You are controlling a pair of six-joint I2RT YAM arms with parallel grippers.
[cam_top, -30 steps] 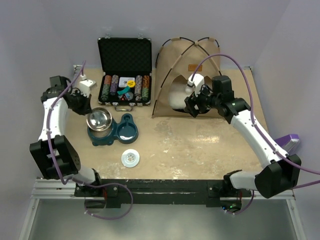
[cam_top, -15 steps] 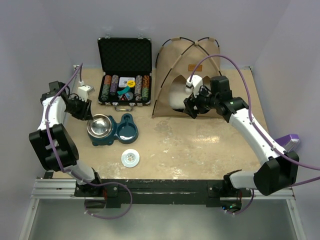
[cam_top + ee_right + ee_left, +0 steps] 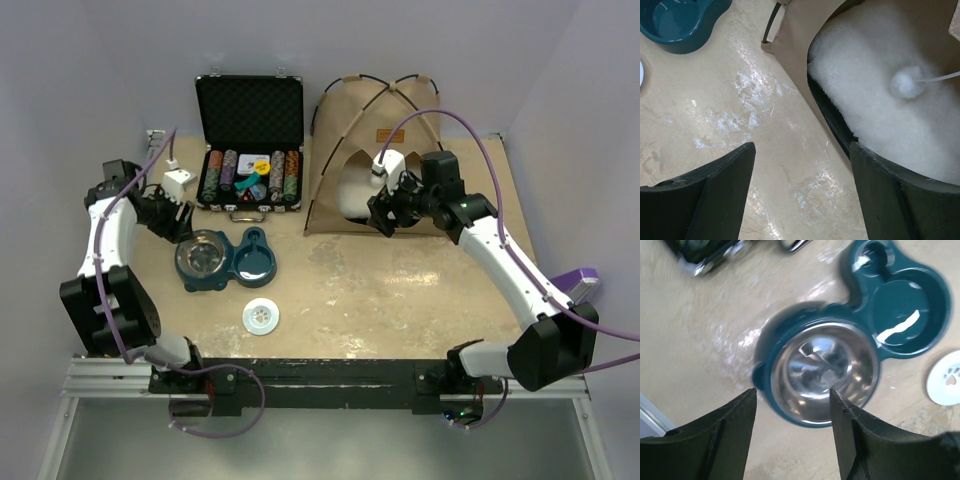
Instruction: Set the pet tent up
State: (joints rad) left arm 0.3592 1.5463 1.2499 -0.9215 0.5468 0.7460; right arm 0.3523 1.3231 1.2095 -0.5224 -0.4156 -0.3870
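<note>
Black poker-chip case [image 3: 249,140] stands at the far side of the table [image 3: 400,290], left of centre, with its lid upright and rows of coloured chips [image 3: 225,176] in the tray. Just in front sits a teal two-well feeder [image 3: 232,272], with a steel bowl [image 3: 201,256] seated in the left well and the right well [image 3: 254,262] bare. White round disc [image 3: 260,316] with a paw mark lies flat near the feeder's front, apart from it; a purple object [image 3: 578,283] at the table's right edge is too small to identify.
</note>
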